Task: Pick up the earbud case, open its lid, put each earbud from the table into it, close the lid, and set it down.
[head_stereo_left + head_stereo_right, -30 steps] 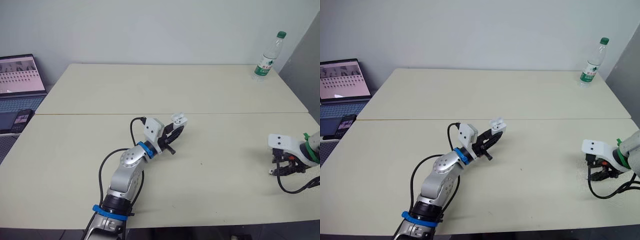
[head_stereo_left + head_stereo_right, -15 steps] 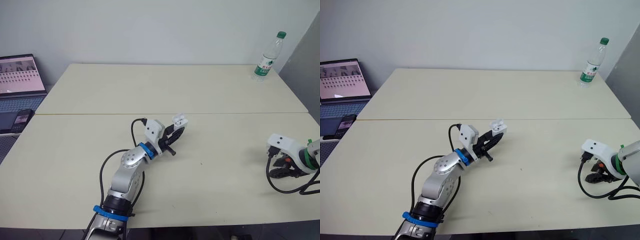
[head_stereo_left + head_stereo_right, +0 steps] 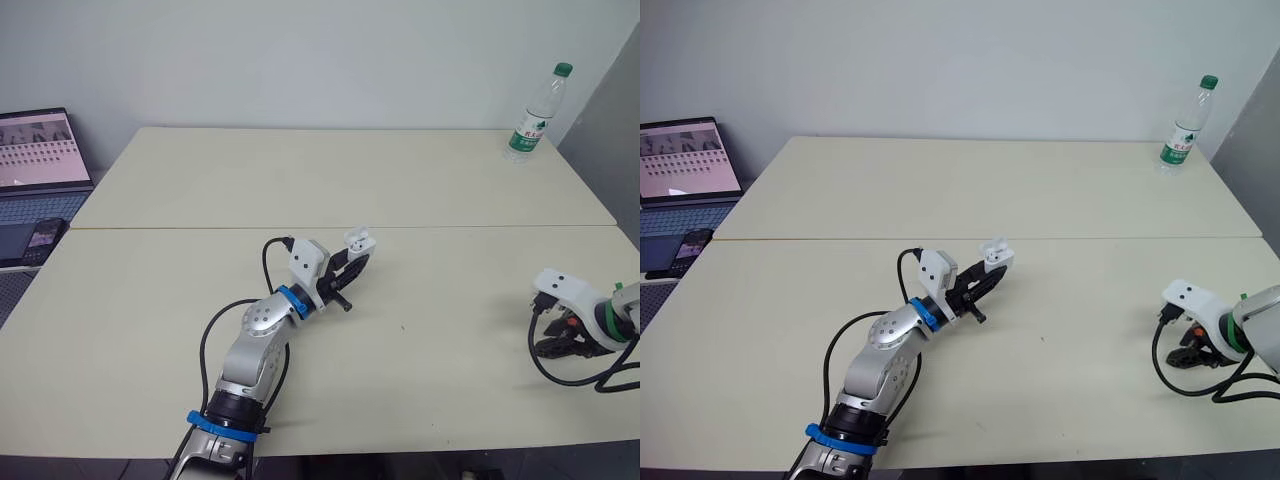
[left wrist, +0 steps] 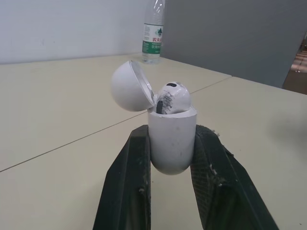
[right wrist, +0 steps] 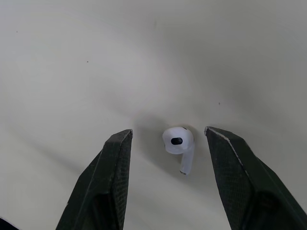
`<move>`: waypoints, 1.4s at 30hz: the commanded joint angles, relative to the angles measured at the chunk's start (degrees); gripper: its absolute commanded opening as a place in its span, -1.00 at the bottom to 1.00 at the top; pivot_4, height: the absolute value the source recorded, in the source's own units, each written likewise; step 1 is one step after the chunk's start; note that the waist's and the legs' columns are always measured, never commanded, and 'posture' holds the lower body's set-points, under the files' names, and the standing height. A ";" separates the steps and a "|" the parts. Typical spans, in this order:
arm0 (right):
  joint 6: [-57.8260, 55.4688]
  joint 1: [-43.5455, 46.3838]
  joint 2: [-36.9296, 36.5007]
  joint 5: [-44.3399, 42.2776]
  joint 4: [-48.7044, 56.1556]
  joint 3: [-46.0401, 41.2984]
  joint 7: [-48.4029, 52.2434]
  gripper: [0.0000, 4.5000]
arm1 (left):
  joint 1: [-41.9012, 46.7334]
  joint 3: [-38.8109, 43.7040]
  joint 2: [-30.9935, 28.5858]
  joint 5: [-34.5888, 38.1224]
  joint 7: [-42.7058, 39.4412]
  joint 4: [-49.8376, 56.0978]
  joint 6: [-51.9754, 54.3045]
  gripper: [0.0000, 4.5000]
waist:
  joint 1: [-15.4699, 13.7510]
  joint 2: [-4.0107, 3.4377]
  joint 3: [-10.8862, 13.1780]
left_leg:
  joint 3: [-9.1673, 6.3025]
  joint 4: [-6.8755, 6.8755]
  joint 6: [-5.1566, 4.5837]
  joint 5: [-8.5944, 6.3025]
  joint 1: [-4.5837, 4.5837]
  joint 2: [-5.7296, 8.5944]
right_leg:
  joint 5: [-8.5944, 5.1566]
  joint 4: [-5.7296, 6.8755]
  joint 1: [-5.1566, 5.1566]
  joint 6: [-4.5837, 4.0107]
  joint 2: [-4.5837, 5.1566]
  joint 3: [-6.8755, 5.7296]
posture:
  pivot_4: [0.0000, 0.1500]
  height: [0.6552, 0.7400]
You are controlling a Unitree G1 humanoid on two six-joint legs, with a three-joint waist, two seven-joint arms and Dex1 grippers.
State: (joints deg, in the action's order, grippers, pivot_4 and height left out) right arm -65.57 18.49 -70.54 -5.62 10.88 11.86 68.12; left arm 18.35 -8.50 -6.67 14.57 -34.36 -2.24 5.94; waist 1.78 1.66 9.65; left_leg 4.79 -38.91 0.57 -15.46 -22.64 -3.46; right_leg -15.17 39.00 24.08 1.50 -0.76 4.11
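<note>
Earbud case [image 4: 171, 139] held up over middle of table [image 3: 300, 180], squeezed tight in left jaws. Lid [image 4: 128, 86] tipped open, first earbud [image 4: 172, 97] sitting inside. Second earbud [image 5: 179, 143] lying on table near right edge, between right jaws, spread wide, not touching it. Bottle [image 3: 535, 105] at far right corner.

Probably an office: laptop [image 3: 35, 150], plain tables [image 3: 300, 180], bottle [image 3: 535, 112].

Desk [image 3: 300, 180] mostly free; obstacles: left gripper [image 3: 351, 264] holding earbud case [image 4: 171, 143] mid-desk, water bottle [image 3: 536, 100] far R corner, laptop [image 3: 35, 152] beyond L edge.
</note>
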 commanded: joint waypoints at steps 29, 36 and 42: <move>1.39 -0.36 -1.88 -3.06 0.14 1.49 -4.77 -0.81 | -0.15 -0.05 0.25 -0.24 0.33 2.17 -1.02 -0.67 | 0.00 0.01 0.01 | -0.01 0.00 0.00 0.00 -0.01 -0.01 | -0.01 -0.01 0.01 0.01 0.00 -0.01 | 1.00 0.91; 7.04 0.55 -0.82 -2.16 -1.53 0.18 -5.82 -0.81 | -0.12 0.03 0.18 -0.22 0.24 2.08 -1.10 -0.67 | 0.00 0.01 0.01 | 0.00 0.00 0.00 0.00 -0.01 -0.01 | -0.01 -0.02 0.01 0.02 0.00 0.00 | 1.00 0.91; 20.31 3.01 6.41 -5.54 -3.59 -7.10 -7.47 -0.81 | 0.64 -0.86 -0.69 -1.35 -0.41 2.52 -1.28 -0.67 | 0.10 0.03 0.02 | 0.01 0.00 0.00 0.00 0.00 0.00 | -0.01 -0.02 0.01 0.02 -0.07 0.01 | 1.00 0.91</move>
State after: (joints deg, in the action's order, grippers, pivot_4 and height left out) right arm -49.69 20.11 -64.84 -9.20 6.48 9.19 61.01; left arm 18.04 -8.63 -7.15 14.04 -34.42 -2.23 5.91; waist 1.88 1.69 9.66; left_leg 4.79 -38.91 0.56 -15.46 -22.64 -3.46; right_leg -15.18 38.98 24.09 1.52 -0.86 4.12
